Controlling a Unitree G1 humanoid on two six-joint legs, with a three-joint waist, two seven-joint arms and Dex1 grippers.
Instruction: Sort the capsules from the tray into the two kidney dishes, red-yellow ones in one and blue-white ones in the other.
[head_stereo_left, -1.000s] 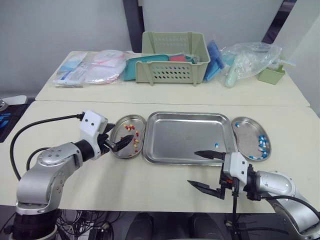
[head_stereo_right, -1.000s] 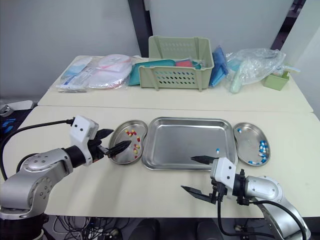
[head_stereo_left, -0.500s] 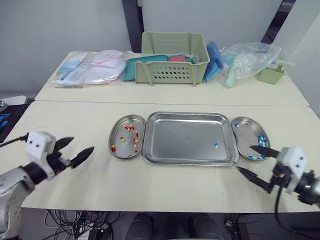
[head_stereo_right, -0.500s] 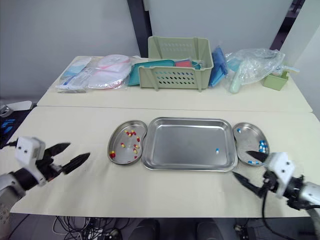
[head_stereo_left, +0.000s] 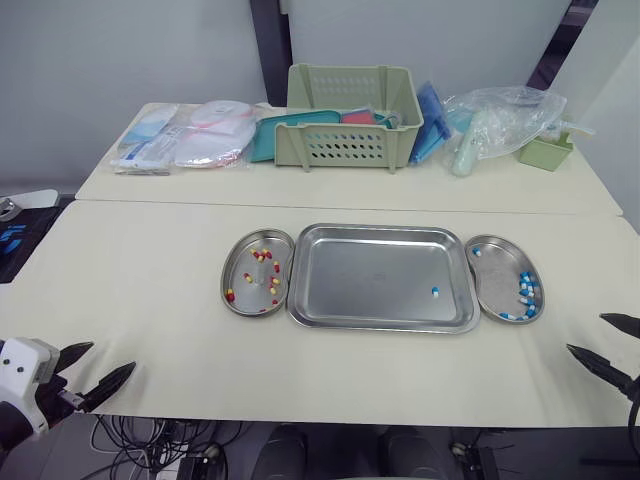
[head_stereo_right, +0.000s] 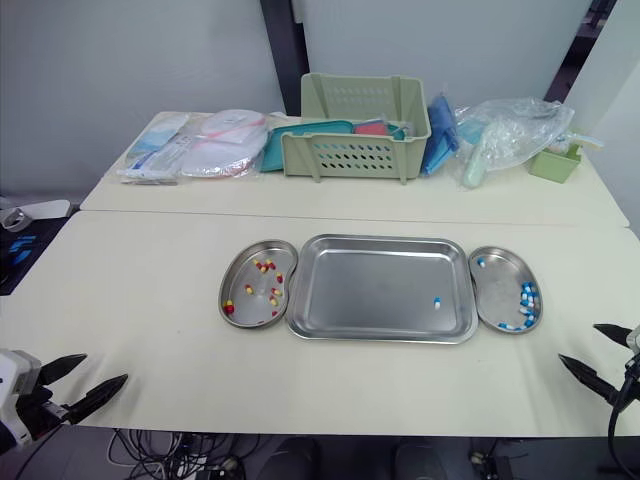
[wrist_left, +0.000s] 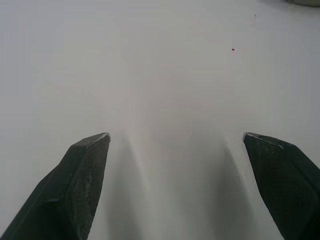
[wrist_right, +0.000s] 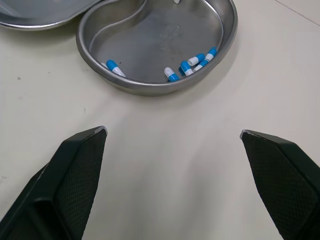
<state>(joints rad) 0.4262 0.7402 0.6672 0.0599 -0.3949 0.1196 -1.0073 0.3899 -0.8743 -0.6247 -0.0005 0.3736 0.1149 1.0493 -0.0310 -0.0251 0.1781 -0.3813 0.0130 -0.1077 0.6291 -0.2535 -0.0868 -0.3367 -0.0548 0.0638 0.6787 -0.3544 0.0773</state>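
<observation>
Starting nearest us: our left gripper (head_stereo_left: 103, 360) hovers low over the near-left corner of the cream tabletop (head_stereo_left: 150, 290). Its two black fingers are spread wide w/ nothing btwn them, tips aimed in toward the table's middle. The left wrist view shows bare tabletop under the parted fingers (wrist_left: 82, 170).

Our right gripper (head_stereo_left: 587, 334) sits at the near-right edge and mirrors it, w/ tips pointing in and to the left. Its fingers are equally wide apart and it holds nothing. Both grippers are well apart from the steelware.

Next row back, mid-table, is the rectangular steel tray (head_stereo_left: 360, 280). One blue-white capsule (head_stereo_left: 435, 291) lies in it, toward its right side. The rest of the tray floor looks bare.

Touching the tray's left rim is the left-hand steel kidney dish (head_stereo_left: 258, 300). It holds a scatter of red-yellow capsules (head_stereo_left: 258, 256).

Just beside the tray's right rim is the right-hand steel kidney dish (head_stereo_left: 495, 275). Its blue-white capsules (head_stereo_left: 524, 285) are mostly bunched at the outer side. The right wrist view looks straight at this dish.

Farthest back, on a second table, we see a pale green slotted plastic basket (head_stereo_left: 350, 120). Clear-wrapped packets (head_stereo_left: 185, 140) lie to its left. To its right are a crumpled clear plastic bag (head_stereo_left: 500, 115) and a small green box (head_stereo_left: 545, 150).
</observation>
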